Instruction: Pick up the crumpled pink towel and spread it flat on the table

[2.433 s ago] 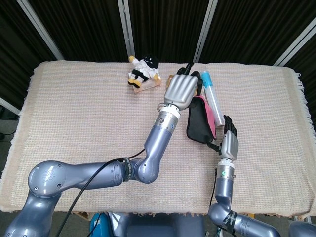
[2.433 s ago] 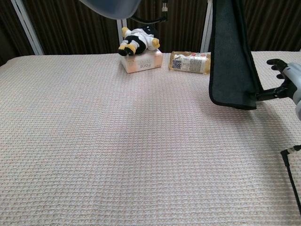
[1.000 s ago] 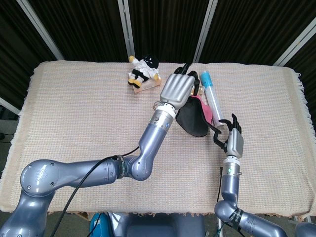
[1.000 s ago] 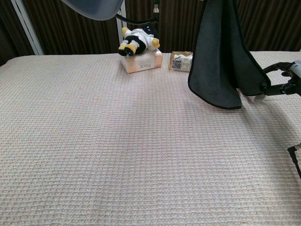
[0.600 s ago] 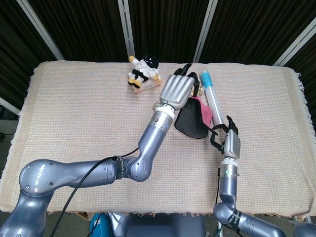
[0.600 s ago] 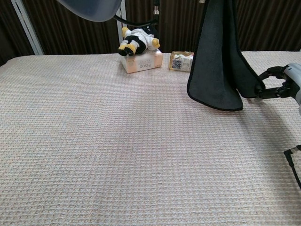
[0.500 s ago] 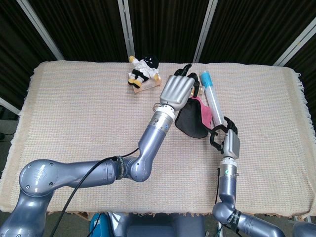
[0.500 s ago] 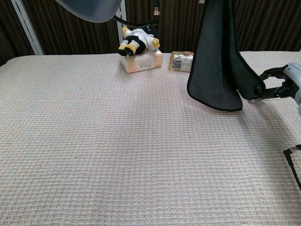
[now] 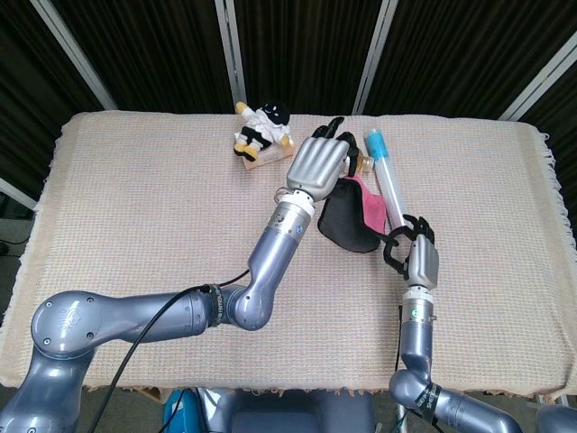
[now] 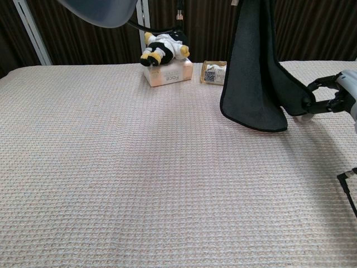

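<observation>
The towel (image 9: 350, 224), dark on one side and pink (image 9: 370, 204) on the other, hangs in the air right of the table's middle. My left hand (image 9: 317, 162) holds its top edge with the hand level. In the chest view the towel (image 10: 254, 72) drapes down as a dark sheet, and its upper end leaves the frame, so the left hand is hidden there. My right hand (image 9: 416, 257) pinches the towel's lower right corner; the chest view shows that hand (image 10: 334, 96) at the right edge with its fingertips (image 10: 308, 104) on the cloth.
A plush toy (image 9: 262, 126) lies on a pink box (image 10: 167, 72) at the back. A clear bottle with a blue cap (image 9: 382, 176) and a jar (image 10: 215, 72) lie behind the towel. A beige waffle cloth (image 9: 135, 207) covers the table.
The right hand's fingers have closed on the towel's lower corner, holding it nearly still. The left hand has drifted slightly left with the towel's top.
</observation>
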Tool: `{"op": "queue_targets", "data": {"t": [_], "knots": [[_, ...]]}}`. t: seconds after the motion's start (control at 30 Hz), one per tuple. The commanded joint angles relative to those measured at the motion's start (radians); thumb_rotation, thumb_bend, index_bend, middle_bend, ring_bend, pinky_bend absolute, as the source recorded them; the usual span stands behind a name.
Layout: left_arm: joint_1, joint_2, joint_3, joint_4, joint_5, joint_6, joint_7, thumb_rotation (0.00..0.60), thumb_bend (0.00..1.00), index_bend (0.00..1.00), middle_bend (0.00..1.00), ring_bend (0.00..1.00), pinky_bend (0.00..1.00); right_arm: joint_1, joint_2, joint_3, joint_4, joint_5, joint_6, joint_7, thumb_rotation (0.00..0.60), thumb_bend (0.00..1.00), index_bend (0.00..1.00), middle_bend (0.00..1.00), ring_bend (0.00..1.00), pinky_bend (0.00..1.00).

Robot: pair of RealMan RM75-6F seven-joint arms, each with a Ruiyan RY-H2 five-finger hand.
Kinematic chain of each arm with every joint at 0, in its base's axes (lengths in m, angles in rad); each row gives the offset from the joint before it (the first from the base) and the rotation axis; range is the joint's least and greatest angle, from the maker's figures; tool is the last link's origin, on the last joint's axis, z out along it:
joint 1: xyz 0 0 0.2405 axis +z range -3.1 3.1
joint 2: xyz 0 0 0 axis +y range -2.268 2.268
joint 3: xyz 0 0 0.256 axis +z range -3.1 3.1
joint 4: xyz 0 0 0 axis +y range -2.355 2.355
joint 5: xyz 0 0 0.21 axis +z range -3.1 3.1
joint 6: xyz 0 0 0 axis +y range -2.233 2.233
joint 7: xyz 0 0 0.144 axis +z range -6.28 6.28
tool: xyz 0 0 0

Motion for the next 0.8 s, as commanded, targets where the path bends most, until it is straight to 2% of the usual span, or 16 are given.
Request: {"op": "queue_targets", "data": {"t": [0.03,0.5,0.8], "knots": [[0.014,0.015,0.001,-0.02,0.005,0.001,-0.01,0.6,0.58,0.7,0.27,0.05,0.15,0.006,0.01,0.007,-0.006,-0.013,0.006,-0.007,0.6,0.52,0.66,0.2,0.0,0.0],[0.179,0.142,0.037,-0.139,0.039,0.002,-0.119,0.6,0.58,0.7,0.27,0.05,0.15,0.093,0.115,0.117,-0.057,-0.053,0.034,-0.128,0.6,0.52,0.67,0.2,0.0,0.0],[0.271,0.179,0.084,-0.143,0.097,-0.031,-0.21,0.6,0.58,0.7,0.27,0.05,0.15,0.147,0.14,0.122,-0.067,-0.042,0.031,-0.219,0.6,0.52,0.67,0.2,0.0,0.0]]}}
